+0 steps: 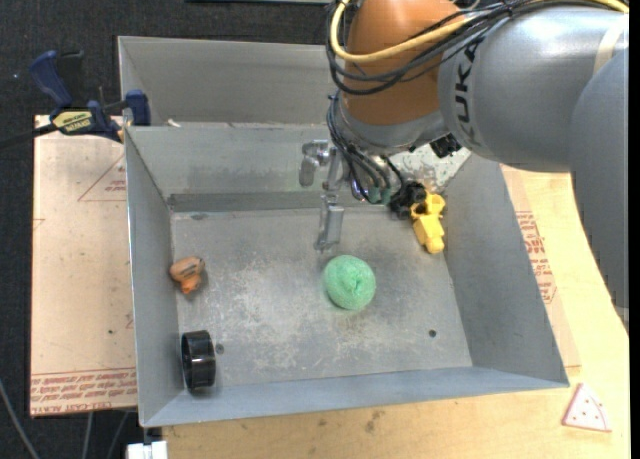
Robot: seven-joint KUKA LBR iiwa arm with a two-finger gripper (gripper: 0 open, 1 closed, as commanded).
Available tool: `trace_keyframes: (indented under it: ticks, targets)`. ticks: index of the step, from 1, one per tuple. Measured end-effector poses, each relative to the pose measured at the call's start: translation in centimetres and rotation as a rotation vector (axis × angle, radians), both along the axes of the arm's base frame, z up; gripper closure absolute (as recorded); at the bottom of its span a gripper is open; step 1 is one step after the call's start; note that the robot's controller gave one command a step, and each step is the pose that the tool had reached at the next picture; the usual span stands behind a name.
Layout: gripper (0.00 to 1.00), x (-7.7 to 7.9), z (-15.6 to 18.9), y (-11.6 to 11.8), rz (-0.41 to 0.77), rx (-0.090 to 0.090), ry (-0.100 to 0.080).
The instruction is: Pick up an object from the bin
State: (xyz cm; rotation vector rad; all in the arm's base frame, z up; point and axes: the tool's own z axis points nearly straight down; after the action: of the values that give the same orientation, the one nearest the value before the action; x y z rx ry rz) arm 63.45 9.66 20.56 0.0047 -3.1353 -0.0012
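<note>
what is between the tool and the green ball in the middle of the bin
Nothing visible. The tool hangs just behind the green ball, with only bare bin floor between them. The yellow piece lies off to the view's right, and the orange-brown lump and black ring lie far to its left.

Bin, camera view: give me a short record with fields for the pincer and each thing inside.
bin: grey metal, four loose things
pincer: over the floor's middle, just up-left of the green ball
green ball: centre of floor
yellow plastic piece: right side, near the wall
orange-brown lump: left side
black cylinder: front-left corner
</note>
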Motion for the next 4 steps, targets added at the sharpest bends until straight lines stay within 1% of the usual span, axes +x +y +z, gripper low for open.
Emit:
trace_keyframes:
  ticks: [1, 2, 3, 4]
  targets:
    - [0.0, 0.2, 0.5, 0.0, -0.001, 0.001, -0.008]
    - [0.0, -1.9, -2.7, -4.7, 0.071, 0.002, -0.011]
    - [0.0, -3.3, -3.9, -6.9, 0.173, -0.002, -0.005]
    - [0.0, -4.3, -5.8, -8.1, 0.271, 0.003, -0.01]
